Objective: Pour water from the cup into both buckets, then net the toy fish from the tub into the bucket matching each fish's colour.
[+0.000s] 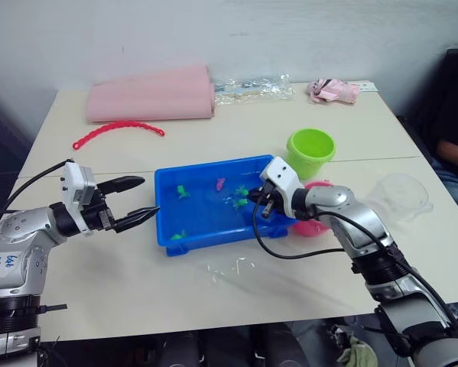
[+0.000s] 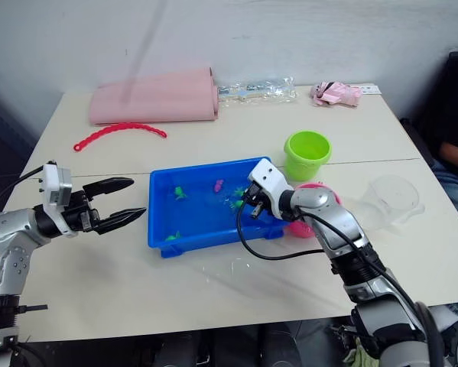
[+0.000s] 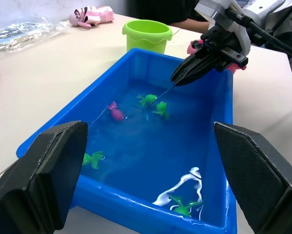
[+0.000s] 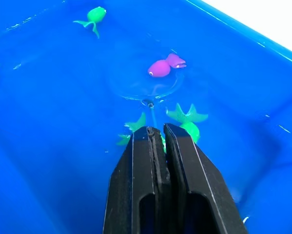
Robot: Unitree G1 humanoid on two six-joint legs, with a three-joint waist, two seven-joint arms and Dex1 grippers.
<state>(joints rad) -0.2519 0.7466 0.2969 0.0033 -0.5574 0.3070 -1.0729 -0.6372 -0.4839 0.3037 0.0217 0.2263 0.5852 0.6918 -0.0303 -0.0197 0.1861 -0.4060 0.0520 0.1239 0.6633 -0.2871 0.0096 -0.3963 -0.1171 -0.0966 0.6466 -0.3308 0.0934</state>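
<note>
The blue tub (image 1: pixel 207 239) sits mid-table, holding water and several toy fish: a pink one (image 4: pixel 161 67) and green ones (image 4: pixel 187 122) (image 1: pixel 183 191). My right gripper (image 1: pixel 251 199) reaches in over the tub's right rim, shut on the net's thin handle (image 4: pixel 154 117). The hoop is under water beneath the pink fish. Left of the tub, my left gripper (image 1: pixel 151 196) hangs open and empty. The green bucket (image 1: pixel 310 151) stands behind the tub's right corner. The pink bucket (image 1: pixel 314 227) is partly hidden by my right arm. Further right is the clear cup (image 1: pixel 401 195).
A rolled pink cloth (image 1: pixel 152 95), a pink chain (image 1: pixel 118 130), a clear plastic bag (image 1: pixel 255 88) and a pink toy (image 1: pixel 333 90) lie along the far side. Water drops (image 1: pixel 229 267) lie in front of the tub. A person (image 1: pixel 454 130) sits at the right edge.
</note>
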